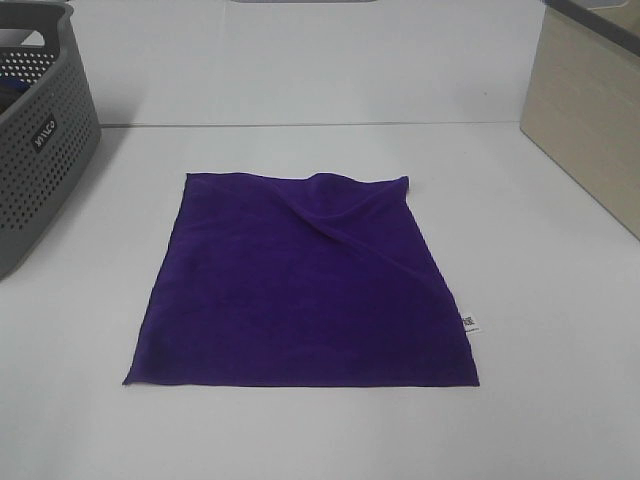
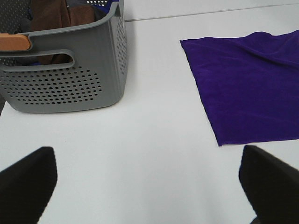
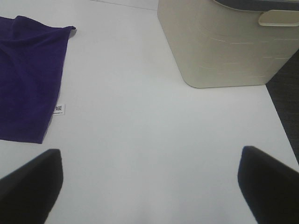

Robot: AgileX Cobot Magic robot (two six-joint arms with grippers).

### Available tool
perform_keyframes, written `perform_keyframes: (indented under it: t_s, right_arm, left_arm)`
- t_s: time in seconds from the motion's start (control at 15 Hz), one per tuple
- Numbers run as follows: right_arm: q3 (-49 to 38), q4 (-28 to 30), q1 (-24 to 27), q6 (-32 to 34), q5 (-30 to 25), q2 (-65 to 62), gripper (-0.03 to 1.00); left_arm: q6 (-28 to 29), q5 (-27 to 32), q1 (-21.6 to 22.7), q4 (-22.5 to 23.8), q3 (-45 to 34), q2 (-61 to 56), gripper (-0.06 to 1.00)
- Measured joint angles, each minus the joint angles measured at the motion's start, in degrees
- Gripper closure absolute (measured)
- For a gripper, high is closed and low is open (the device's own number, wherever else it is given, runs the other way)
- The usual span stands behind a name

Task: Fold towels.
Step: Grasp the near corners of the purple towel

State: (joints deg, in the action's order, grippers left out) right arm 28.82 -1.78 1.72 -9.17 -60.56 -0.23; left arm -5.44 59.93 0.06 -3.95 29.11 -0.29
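Exterior high, towel (image 1: 300,290) flat, tag (image 1: 470,322) facing right

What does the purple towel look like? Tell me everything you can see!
The purple towel is a deep purple, soft-looking square cloth, spread open and unfolded on the white table. It is mostly smooth, with one raised wrinkle running slantwise near its far right corner. A small white tag sticks out of its right edge, close to the near corner. It lies between the gray basket and the beige bin, touching neither. Only the table touches it.
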Motion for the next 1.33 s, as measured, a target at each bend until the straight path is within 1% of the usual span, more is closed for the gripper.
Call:
perform_keyframes:
  t_s: [0.4, 1.07, 1.33]
  right_arm:
    - [0.0, 2.3, 0.0, 0.0, 0.1, 0.0, -0.02]
    - [0.0, 2.1, 0.0, 0.1, 0.1, 0.0, -0.02]
    - [0.0, 1.8, 0.0, 3.7, 0.1, 0.0, -0.02]
  left_arm:
    - [-0.1, 0.0, 0.0, 0.0, 0.0, 0.0, -0.04]
    - [-0.1, 0.0, 0.0, 0.0, 0.0, 0.0, -0.04]
    - [-0.2, 0.0, 0.0, 0.0, 0.0, 0.0, -0.04]
